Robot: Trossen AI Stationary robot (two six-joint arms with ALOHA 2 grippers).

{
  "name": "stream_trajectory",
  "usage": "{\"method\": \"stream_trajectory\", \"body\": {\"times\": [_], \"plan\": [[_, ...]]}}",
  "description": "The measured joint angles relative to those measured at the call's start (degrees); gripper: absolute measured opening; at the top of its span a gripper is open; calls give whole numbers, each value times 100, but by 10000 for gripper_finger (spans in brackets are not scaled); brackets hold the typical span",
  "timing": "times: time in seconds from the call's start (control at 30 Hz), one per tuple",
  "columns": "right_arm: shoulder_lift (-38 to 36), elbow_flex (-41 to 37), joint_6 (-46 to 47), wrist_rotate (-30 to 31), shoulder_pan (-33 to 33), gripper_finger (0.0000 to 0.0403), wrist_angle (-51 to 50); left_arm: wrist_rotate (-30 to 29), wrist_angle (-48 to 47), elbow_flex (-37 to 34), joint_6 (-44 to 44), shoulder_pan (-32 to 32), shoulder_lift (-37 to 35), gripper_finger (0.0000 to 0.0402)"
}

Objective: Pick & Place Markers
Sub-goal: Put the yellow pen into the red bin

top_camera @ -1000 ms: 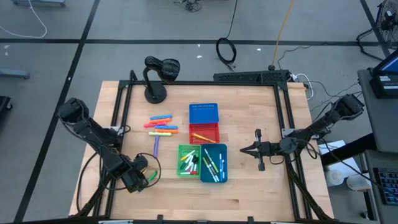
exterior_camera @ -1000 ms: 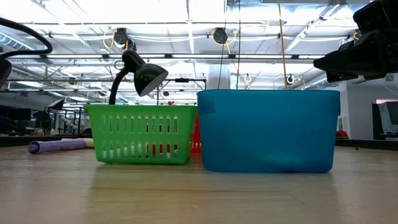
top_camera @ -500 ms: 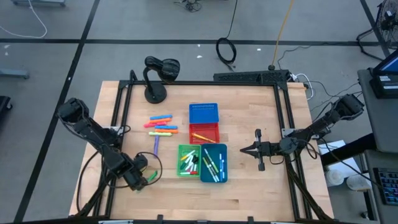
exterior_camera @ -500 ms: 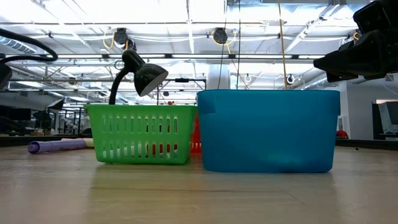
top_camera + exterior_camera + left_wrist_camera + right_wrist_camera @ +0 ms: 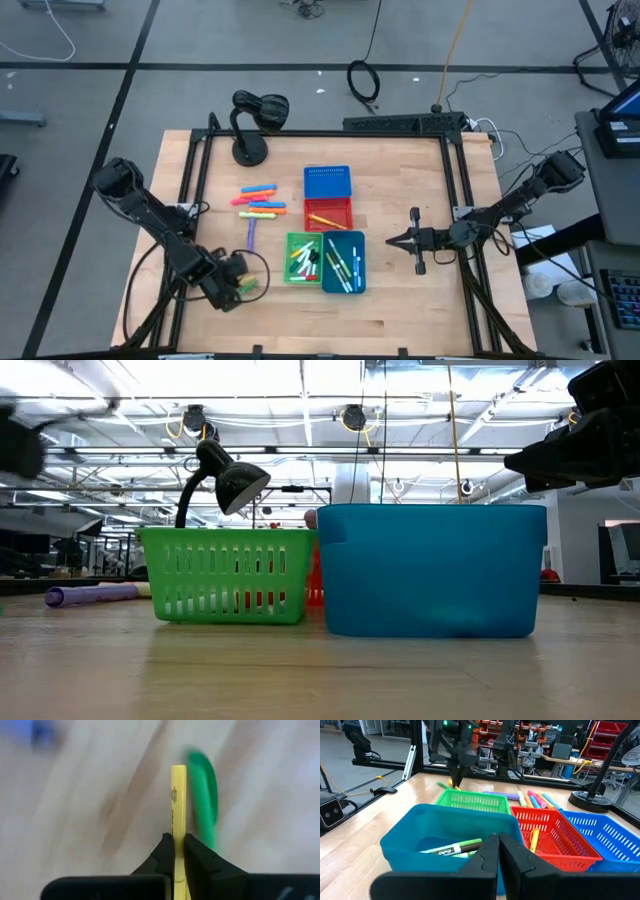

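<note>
Left gripper sits at the lower left of the high view, over the bare wooden table, left of the green basket. Its fingers are clamped on a yellow marker, which stands up between them at centre frame in the left wrist view. A green marker lies on the wood just right of the yellow one in that view; blurred, so whether the two touch cannot be told.

Right gripper hangs at right of centre in the high view, just right of the teal bin. Fingers are pressed together, nothing between them. In the right wrist view they show at bottom centre, pointing toward the bins.

Bins form a block at table centre: blue basket uppermost, red basket below it, green basket and teal bin side by side lowest.
- Green basket: several markers inside, mixed colours.
- Teal bin: markers in mixed colours, green and blue among them.
- Red basket: at least one yellow marker.

Loose markers in orange, pink and yellow lie in a small group left of the blue and red baskets. A purple marker lies alone just below that group.

A black desk lamp stands at the upper left corner of the table.
</note>
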Motion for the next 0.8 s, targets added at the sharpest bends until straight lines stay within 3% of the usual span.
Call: {"method": "stream_trajectory", "body": {"times": [0.3,0.53,0.7,0.8], "plan": [[0,-2,-5,15,0,0,2,-1195,-199,695,1173,215,-508,20],[0,-1,-19,18,2,0,2,-2684,-111,1220,3185,671,-679,23],[0,-2,-24,18,1,0,1,-2909,659,1528,5202,1278,-676,25],[0,-1,-24,19,1,0,1,-2685,1264,1652,6265,1787,-679,19]]}}
